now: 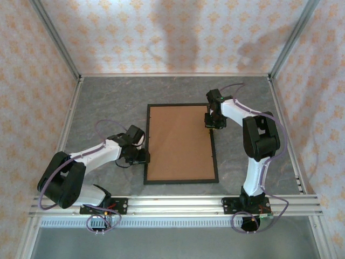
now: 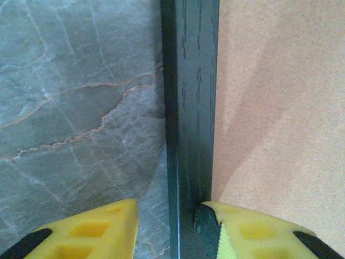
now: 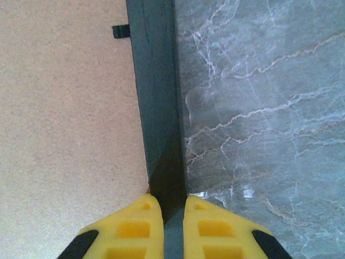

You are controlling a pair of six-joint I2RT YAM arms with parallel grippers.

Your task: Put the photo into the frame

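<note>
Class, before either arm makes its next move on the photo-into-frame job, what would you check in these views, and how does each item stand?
1. Frame lies flat on the table: ok.
2. Backing board is out of the frame: not ok, it fills the opening.
3. Right gripper is closed on the right rail: ok.
4. Left gripper is closed on the left rail: not ok, it straddles the rail, open.
5. Photo is already beneath the board: cannot tell.
</note>
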